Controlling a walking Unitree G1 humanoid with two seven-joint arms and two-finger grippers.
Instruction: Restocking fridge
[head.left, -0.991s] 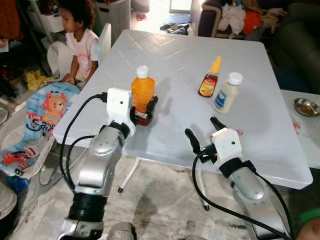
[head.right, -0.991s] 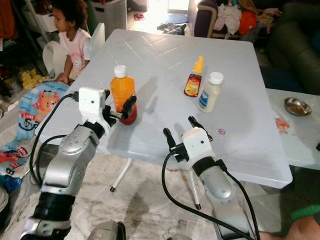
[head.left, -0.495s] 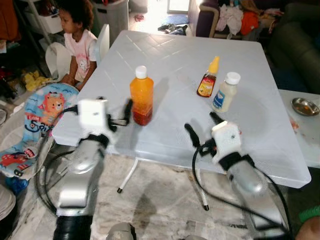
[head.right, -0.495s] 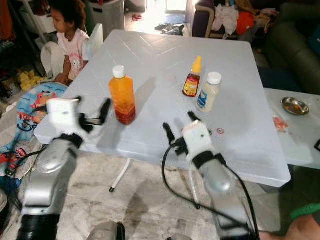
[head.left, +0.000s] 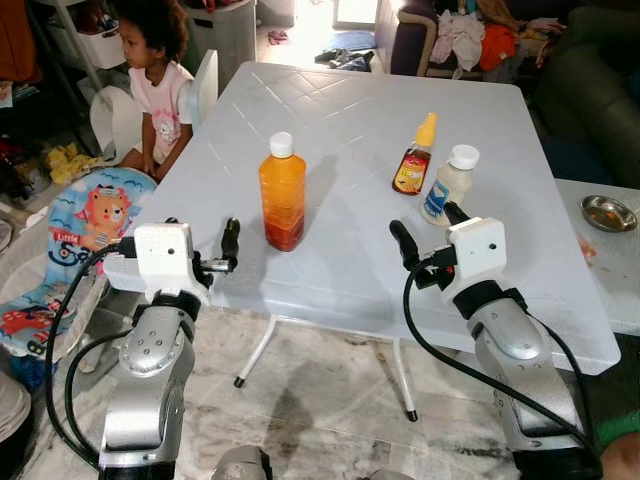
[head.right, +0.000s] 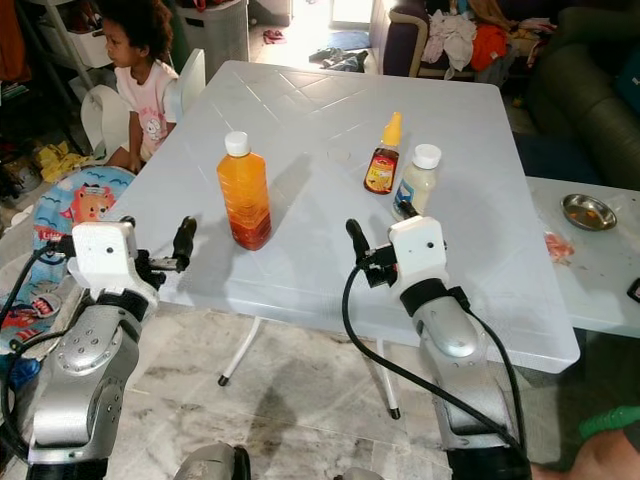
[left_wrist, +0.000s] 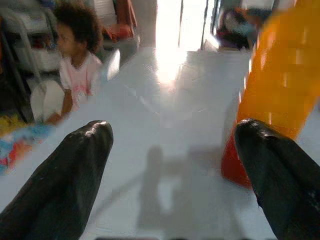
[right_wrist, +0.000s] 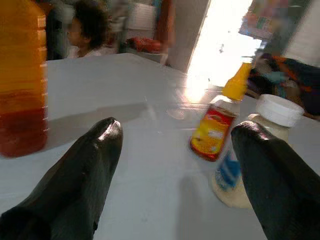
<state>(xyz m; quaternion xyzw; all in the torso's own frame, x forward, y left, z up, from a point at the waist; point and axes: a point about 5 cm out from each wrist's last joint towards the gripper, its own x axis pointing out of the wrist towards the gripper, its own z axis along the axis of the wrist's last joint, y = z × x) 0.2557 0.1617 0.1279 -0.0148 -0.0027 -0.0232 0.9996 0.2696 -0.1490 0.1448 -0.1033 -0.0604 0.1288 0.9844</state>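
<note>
An orange juice bottle (head.left: 284, 190) with a white cap stands upright near the front left of the white table (head.left: 340, 110). Further right stand a brown sauce bottle (head.left: 416, 160) with a yellow cap and a white mayonnaise bottle (head.left: 447, 186). My left gripper (head.left: 200, 238) is open at the table's near left edge, a little left of the juice bottle (left_wrist: 280, 75) and apart from it. My right gripper (head.left: 428, 228) is open just in front of the mayonnaise bottle (right_wrist: 250, 150), holding nothing. The sauce bottle (right_wrist: 215, 125) stands beside it.
A child (head.left: 160, 80) sits at the table's far left beside a white chair. A baby bouncer (head.left: 90, 220) lies on the floor to the left. A second table on the right carries a small metal bowl (head.left: 610, 212). A sofa with clothes is behind.
My left gripper was around the juice bottle; it has let go and drawn back to the left. The bottle stands alone. My right gripper has moved up towards the mayonnaise bottle.
</note>
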